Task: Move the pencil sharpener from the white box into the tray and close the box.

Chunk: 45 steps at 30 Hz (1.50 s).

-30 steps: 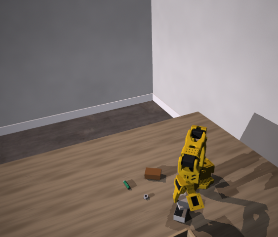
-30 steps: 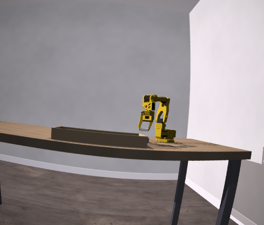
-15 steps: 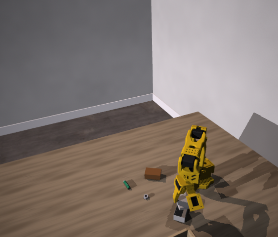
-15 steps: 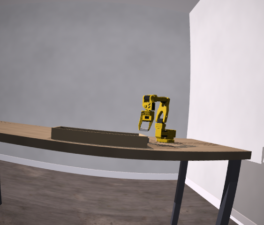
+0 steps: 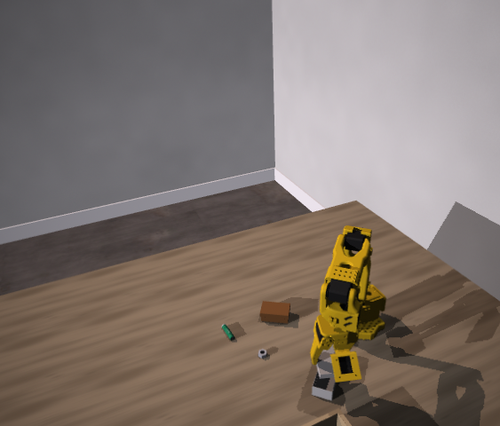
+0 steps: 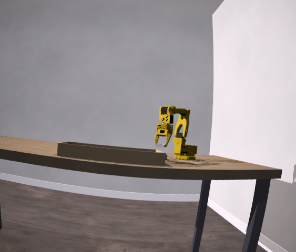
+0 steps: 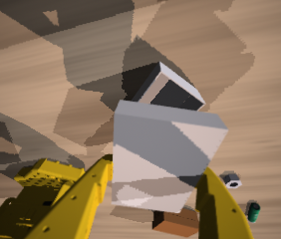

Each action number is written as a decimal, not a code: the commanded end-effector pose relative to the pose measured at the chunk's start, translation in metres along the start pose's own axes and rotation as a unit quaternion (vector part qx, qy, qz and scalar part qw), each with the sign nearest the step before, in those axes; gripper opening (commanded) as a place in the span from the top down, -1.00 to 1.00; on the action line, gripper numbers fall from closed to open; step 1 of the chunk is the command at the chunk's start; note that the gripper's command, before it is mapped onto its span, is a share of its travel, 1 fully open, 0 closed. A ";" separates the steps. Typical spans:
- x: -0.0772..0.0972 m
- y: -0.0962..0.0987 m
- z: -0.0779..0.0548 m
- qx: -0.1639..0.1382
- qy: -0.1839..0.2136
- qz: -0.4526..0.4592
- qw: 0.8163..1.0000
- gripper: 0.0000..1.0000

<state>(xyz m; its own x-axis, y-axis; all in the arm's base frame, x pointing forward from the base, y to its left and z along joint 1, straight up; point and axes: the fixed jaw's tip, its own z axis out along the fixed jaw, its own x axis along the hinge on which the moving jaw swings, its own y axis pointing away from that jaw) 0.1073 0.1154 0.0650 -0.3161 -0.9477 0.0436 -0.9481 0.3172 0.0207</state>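
Note:
My gripper (image 7: 155, 171) is shut on the white lid (image 7: 162, 156) and holds it a little above the table. The white box's base (image 7: 167, 90) stands open just beyond and below the lid, and its inside is dark. I cannot see the pencil sharpener in it. In the top view the gripper (image 5: 324, 359) holds the lid (image 5: 324, 367) over the base (image 5: 323, 390), near the table's front. The long brown tray (image 6: 111, 153) (image 5: 332, 419) lies left of the arm in the exterior view, and only its corner shows in the top view.
A closed brown box (image 5: 274, 311) stands left of the arm's base and also shows in the wrist view (image 7: 176, 222). A small green cylinder (image 5: 227, 332) and a grey nut (image 5: 262, 353) lie on the table farther left.

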 end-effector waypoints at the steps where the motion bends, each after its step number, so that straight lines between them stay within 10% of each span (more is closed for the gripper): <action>1: -0.008 -0.002 -0.006 0.010 -0.022 0.016 1.000 0.55; 45: -0.011 -0.002 -0.006 0.009 -0.023 0.078 0.997 0.55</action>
<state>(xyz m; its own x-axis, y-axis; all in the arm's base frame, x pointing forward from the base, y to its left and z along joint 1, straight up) 0.1095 0.1190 0.0653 -0.4515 -0.8912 0.0428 -0.8917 0.4524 0.0129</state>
